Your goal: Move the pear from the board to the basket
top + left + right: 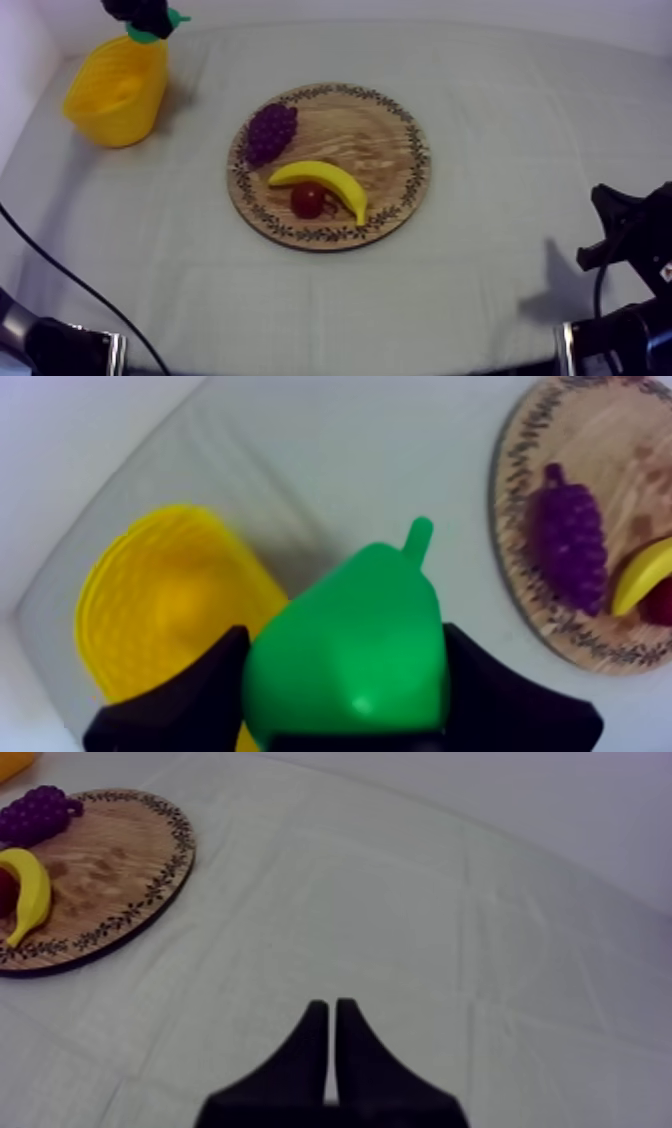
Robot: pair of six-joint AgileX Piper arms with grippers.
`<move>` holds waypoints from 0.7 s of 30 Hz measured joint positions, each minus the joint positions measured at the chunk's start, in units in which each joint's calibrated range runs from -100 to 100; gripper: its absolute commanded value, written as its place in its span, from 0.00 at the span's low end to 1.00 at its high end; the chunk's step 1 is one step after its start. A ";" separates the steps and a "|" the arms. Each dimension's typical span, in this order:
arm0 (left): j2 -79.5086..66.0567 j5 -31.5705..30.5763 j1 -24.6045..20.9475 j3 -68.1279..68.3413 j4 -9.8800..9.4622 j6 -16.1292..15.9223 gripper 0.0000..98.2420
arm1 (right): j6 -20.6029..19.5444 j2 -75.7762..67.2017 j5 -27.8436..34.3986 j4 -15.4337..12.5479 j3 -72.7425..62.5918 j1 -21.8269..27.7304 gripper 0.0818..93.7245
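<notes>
A table under a grey-white cloth (pixel 500 300), seen from above at a slant. At the far left corner stands a yellow basket (pixel 118 105), upright, its mouth open to the top.

The left gripper (pixel 140 14) hangs over the basket's far rim, clenched on a green pear (pixel 148 35). From the camera on that arm, the two black fingers (pixel 190 696) press on either flank of the pear. The stem points away from the arm, and the basket's mouth lies below and a little to one side of the fruit. The pear is in the air, well apart from the board, and not yet inside the basket.

In the middle of the table lies a round wooden board (pixel 385 135) with a patterned rim. On it are three toy fruits. A bunch of purple grapes (pixel 270 130) lies on the side nearest the basket. A banana (pixel 325 182) curves across the near part. A small red fruit (pixel 307 200) sits tucked into the banana's inner curve, touching it. Whether the grapes touch the banana I cannot tell.

The right gripper (pixel 332 1008) rests low at the right side of the table, well apart from the board. Its fingers lie pressed together in a narrow wedge, gripping nothing, above bare cloth.
</notes>
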 measured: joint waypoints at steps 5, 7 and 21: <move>-0.49 0.54 -4.31 -0.10 -1.02 -0.22 0.58 | 0.00 0.00 0.00 0.00 0.00 0.00 0.00; -0.74 0.82 -5.87 -0.28 -1.02 -0.25 0.58 | 0.00 0.00 0.00 0.00 0.00 0.00 0.00; 5.06 -1.73 -10.20 -0.26 -0.72 0.43 0.58 | -0.06 -0.06 0.00 0.00 0.00 -0.02 0.00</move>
